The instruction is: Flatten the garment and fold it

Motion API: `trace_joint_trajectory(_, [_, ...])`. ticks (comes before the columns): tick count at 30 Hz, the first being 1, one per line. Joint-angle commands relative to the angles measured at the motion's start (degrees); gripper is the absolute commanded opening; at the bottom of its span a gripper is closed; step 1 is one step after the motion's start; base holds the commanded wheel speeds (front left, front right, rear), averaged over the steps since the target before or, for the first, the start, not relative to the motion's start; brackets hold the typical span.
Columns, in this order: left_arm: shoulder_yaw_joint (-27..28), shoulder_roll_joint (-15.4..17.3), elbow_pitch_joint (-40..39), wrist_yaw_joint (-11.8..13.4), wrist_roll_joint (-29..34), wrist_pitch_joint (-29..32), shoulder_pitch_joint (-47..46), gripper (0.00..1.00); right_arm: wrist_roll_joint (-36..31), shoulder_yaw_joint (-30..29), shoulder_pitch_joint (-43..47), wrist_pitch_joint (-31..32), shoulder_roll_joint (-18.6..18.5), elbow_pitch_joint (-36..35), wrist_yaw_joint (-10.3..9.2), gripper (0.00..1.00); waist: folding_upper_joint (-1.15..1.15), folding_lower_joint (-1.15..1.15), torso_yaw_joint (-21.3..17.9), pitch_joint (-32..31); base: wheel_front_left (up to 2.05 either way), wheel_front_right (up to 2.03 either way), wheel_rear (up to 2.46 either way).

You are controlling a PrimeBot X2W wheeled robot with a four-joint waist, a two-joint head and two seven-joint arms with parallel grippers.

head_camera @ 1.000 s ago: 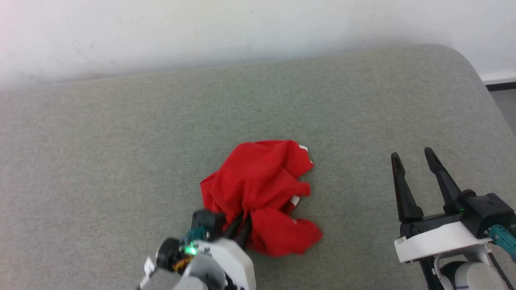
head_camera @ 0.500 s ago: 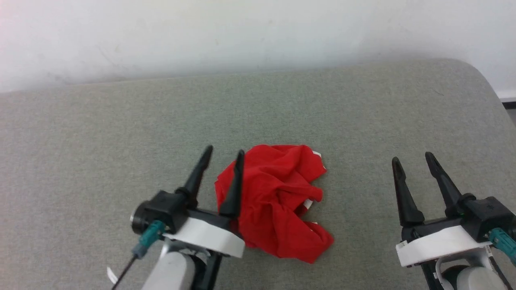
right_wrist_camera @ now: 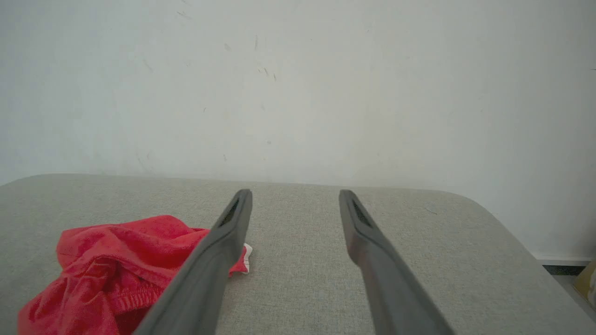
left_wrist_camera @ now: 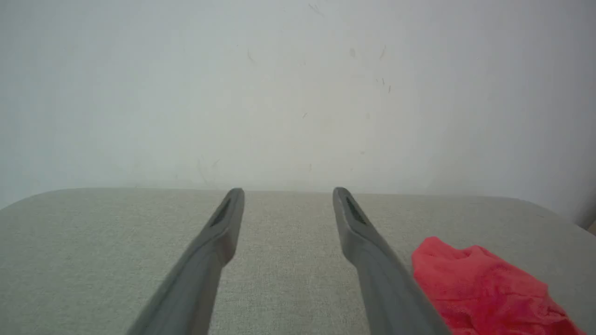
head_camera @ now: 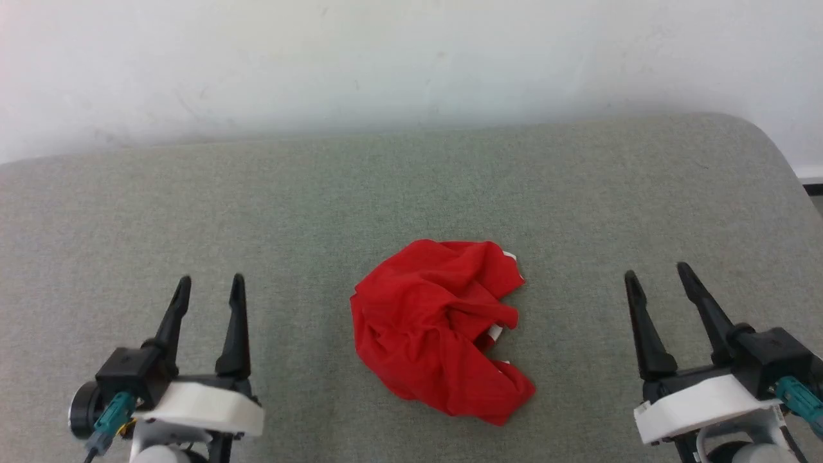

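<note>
The red shorts [head_camera: 440, 325] lie crumpled in a heap near the middle of the grey cushioned surface [head_camera: 411, 193], with bits of white trim showing at the right side. My left gripper [head_camera: 211, 281] stands open at the lower left, well clear of the heap, nothing between its fingers. My right gripper [head_camera: 656, 273] stands open at the lower right, also apart from the cloth. In the left wrist view the shorts [left_wrist_camera: 484, 288] show at the lower right beside my open gripper [left_wrist_camera: 287, 191]. In the right wrist view the shorts [right_wrist_camera: 111, 265] lie at the lower left of my open gripper [right_wrist_camera: 295, 193].
A white wall [head_camera: 411, 58] rises right behind the surface's far edge. The surface's rounded right corner [head_camera: 771, 145] drops off toward a dark baseboard [head_camera: 813, 188] and floor.
My left gripper let go of the shorts, opened and drew back to the lower left. The heap stayed crumpled. The camera tilted, shifting the picture downward. The right gripper kept its place.
</note>
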Motion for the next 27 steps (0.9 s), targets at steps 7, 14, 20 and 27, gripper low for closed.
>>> trace_joint_trajectory(7, [1.00, 1.66, -2.47, 1.21, -0.86, 2.22, 4.75, 1.00, -0.59, -0.57, 2.10, 0.91, 0.15, -0.72, -0.04, 1.00, 0.00, 0.00, 1.29, -0.73, 0.00, 0.00, 0.00])
trace_joint_trajectory(14, [0.37, 1.23, -3.24, 1.37, -1.82, 3.66, 5.71, 1.00, -0.38, -0.41, 2.44, 1.09, 0.15, -1.14, -0.04, 1.00, 0.00, 0.00, 2.06, -0.84, 0.00, 0.00, 0.00])
trace_joint_trajectory(20, [-3.87, -0.60, -2.97, 1.13, -2.79, 12.15, 2.54, 1.00, 0.07, -0.85, 2.38, 0.70, 0.15, -1.00, -0.04, 1.00, 0.00, 0.00, 3.49, -0.18, 0.00, 0.00, 0.00])
trace_joint_trajectory(27, [-13.45, -2.88, 3.13, -3.63, -3.03, 26.25, -6.40, 1.00, 0.20, -0.07, 1.08, 0.70, 0.15, -0.53, -0.04, 1.00, 0.00, 0.00, 3.71, 0.72, 0.00, 0.00, 0.00])
